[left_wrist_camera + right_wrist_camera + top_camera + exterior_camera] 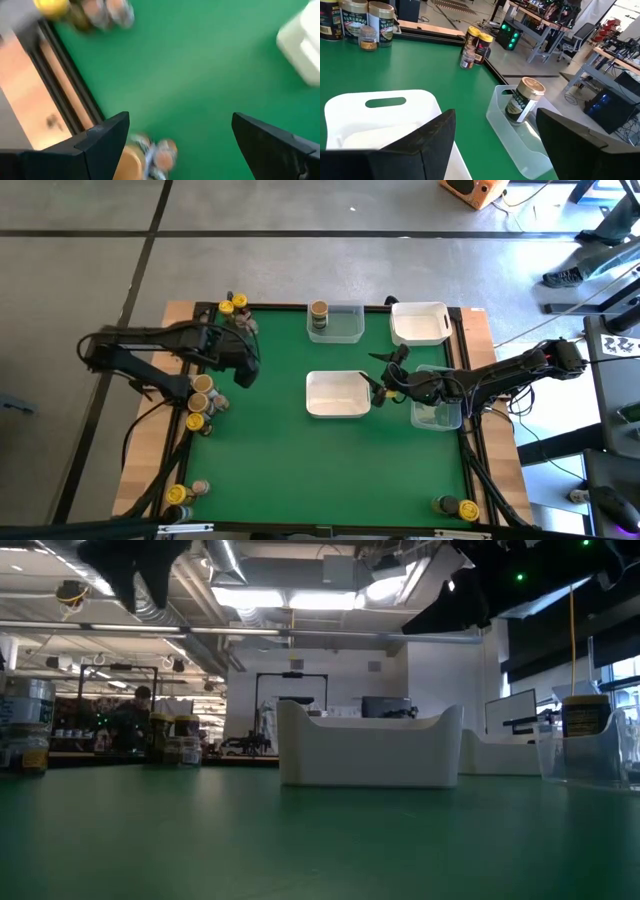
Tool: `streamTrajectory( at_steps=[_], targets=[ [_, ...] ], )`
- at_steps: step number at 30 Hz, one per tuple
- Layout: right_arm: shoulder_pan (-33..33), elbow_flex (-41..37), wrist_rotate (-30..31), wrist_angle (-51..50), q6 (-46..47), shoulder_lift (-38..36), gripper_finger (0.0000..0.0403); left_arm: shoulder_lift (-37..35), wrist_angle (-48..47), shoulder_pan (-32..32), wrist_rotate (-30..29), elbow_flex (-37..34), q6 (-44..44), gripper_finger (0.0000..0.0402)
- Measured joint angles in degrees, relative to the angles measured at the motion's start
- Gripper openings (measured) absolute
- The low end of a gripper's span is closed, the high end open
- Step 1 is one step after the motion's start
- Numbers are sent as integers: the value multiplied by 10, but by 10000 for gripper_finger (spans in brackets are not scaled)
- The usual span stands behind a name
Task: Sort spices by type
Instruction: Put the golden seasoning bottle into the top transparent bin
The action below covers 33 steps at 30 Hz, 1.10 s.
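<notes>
Your left gripper [243, 370] hangs open and empty over the green mat's left edge, above a cluster of spice jars [203, 402]. Your right gripper [383, 387] is open beside the white tray [337, 394]. 1 jar [319, 318] stands in the clear tray [347, 330].

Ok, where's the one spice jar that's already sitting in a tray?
In the high view the spice jar stands at the left end of the clear tray at the table's far edge, left of the far white tray. The right wrist view shows it too.
</notes>
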Motion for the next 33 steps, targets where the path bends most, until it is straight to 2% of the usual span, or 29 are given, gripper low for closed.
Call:
streamTrajectory(
  at_steps=[2, 7, 11, 15, 19, 28, 30, 33],
  targets=[
    [0, 0, 0, 0, 0, 0, 276, 2, -1, 6, 44, -26, -10, 349],
    [0, 0, 0, 0, 1, 0, 276, 4, -2, 12, 103, -87, -26, 349],
    [0, 0, 0, 0, 1, 0, 276, 4, -2, 28, 127, -122, -26, 332],
    [0, 0, 0, 0, 1, 0, 276, 4, -2, 47, 135, -138, -23, 276],
    [0, 0, 0, 2, 1, 0, 276, 4, -2, 65, 153, -140, -23, 200],
    [0, 0, 0, 11, 1, 0, 276, 4, -2, 81, 148, -140, -8, 41],
    [0, 0, 0, 11, 1, 0, 276, 4, -2, 79, 131, -140, -8, 14],
    [0, 0, 0, 11, 1, 0, 276, 8, -3, 69, 106, -140, -6, 6]
  ],
)
